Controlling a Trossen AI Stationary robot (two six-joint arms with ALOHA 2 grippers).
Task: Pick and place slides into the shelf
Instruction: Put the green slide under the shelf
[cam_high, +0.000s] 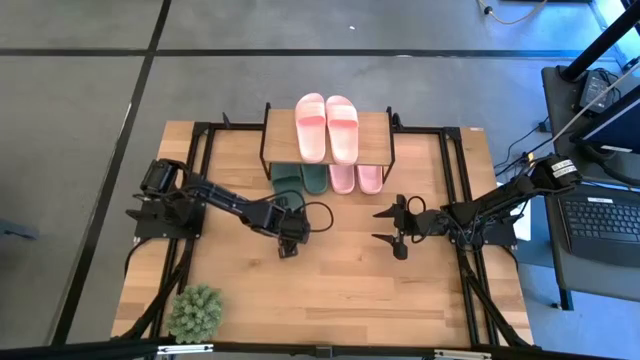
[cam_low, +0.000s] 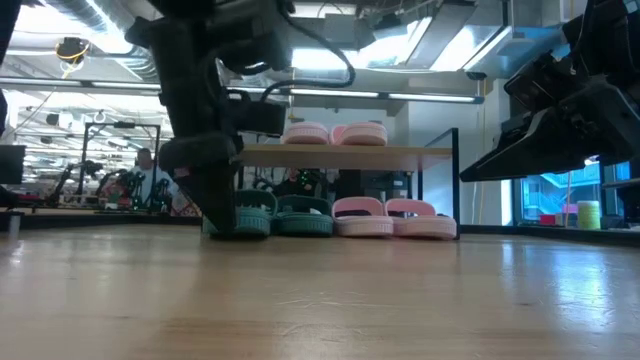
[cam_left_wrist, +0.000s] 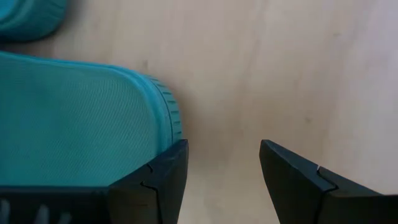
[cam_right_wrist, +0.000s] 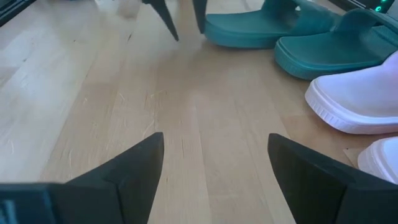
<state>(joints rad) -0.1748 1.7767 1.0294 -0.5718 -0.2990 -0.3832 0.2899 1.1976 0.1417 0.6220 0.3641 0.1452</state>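
The shelf (cam_high: 377, 132) stands at the table's far middle. Two pink slides (cam_high: 326, 127) lie side by side on its top board. Under it, two green slides (cam_high: 301, 179) and two pink slides (cam_high: 356, 178) rest on their soles in a row, heels toward the near edge. My left gripper (cam_high: 287, 246) is open and points down at the table, just near of the leftmost green slide's heel (cam_left_wrist: 93, 118). Bare table shows between its fingers (cam_left_wrist: 224, 149). My right gripper (cam_high: 383, 226) is open and hovers level to the right, facing left, holding nothing (cam_right_wrist: 214, 140). My left gripper comes from above with one finger (cam_left_wrist: 163, 177) right beside the rim of the leftmost green slide's heel (cam_left_wrist: 168, 115). I cannot tell whether it touches. The other finger stands over bare table. The slide lies flat on the table.
A small green plant (cam_high: 196, 312) sits at the near left corner. Black frame rails (cam_high: 455, 190) run along both sides of the table. A laptop (cam_high: 600, 215) sits on a stand to the right. Bare wood lies between the two grippers and toward the near edge.
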